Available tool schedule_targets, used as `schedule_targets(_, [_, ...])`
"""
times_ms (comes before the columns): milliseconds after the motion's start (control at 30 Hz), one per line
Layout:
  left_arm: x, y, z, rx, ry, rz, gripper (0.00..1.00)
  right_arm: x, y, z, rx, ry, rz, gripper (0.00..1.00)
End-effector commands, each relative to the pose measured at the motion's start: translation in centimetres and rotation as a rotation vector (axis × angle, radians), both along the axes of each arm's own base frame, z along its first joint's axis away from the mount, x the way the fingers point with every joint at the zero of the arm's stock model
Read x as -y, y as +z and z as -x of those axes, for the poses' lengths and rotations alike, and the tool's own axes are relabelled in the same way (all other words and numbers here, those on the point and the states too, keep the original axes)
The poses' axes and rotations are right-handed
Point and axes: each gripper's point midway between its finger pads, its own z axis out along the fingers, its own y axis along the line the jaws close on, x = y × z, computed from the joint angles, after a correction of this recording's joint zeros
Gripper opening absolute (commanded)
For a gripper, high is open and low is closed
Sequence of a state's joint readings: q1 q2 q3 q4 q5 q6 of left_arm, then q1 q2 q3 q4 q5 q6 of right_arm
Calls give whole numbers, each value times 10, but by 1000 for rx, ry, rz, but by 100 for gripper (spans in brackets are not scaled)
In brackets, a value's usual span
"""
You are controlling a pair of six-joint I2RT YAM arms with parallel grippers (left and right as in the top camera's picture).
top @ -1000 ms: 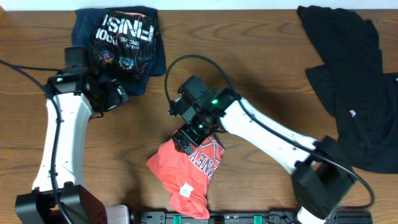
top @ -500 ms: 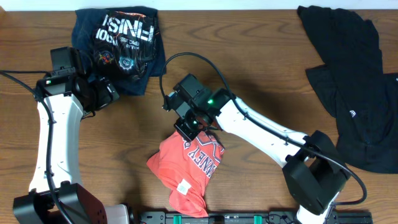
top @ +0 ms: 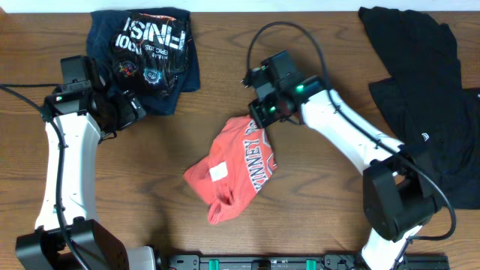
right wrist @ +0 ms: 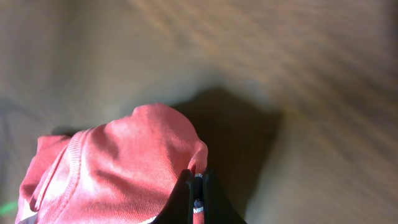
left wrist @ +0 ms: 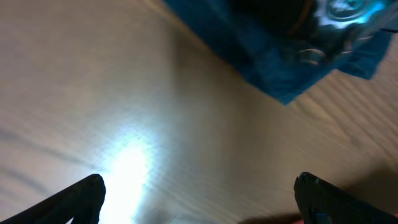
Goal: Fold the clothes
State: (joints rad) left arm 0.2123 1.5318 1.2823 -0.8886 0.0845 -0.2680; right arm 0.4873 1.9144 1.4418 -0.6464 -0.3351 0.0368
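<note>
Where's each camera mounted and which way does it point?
Overhead: above the table, looking down; both arms show, left gripper open, right gripper shut on the red T-shirt.
Left wrist: on the left arm, facing down at the navy shirt; its open fingertips show.
Right wrist: on the right arm, facing the red T-shirt pinched in its fingers.
Overhead and right wrist share that pinch.

item: coral-red T-shirt (top: 238, 171) | look: white collegiate lettering (top: 259, 161) face up, small white neck tag (top: 218, 172) showing | state: crumpled, loosely bunched, unfolded | pose: drawn out diagonally, upper corner pinched in right gripper (top: 259, 120) jaws | place: table (top: 322, 225), middle toward front edge
</note>
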Motion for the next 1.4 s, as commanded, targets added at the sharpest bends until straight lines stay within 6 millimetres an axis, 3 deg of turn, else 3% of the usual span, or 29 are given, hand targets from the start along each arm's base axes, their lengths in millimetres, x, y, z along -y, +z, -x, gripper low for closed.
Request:
schedule_targets(0, [26,-15,-7,-20,-109,52,98,20,7,-20,33,-40,-2,1])
schedule_targets(267, [82,-45,-31,-40,-280,50,98,32,18,-31,54,-21,-48,1])
schedule_targets(400, [96,-50,-34,-40,-333,43,99,37,34,-47,98,-36,-73,1])
schedule_targets(600, [88,-17,-40,41,-314,33,100,7,73,-59,219,53,-143,1])
schedule_targets(733, [92,-13,-29,19,-327,59,100,-18,80,-64,281,47,-156,2])
schedule_targets(767, [93,-14,-26,4,-330,66,99,-21,76,-66,288,37,-142,20])
schedule_targets(800, [93,-16,-21,-16,-329,70,99,-22,74,-68,298,23,-122,66])
schedule_targets(833, [93,-17,-17,-31,-328,72,99,-21,71,-69,303,10,-102,99])
schedule_targets(967, [98,-21,-5,-78,-344,107,99,-8,70,-75,306,-28,-63,99])
schedule_targets(1100, [123,-24,5,-89,-424,215,100,20,77,-79,276,-79,-41,99])
schedule_targets(1233, [151,-34,16,-113,-506,228,100,67,80,-83,220,-177,-10,99])
schedule_targets(1367, [189,-41,14,-85,-550,239,99,127,67,-87,108,-358,8,99])
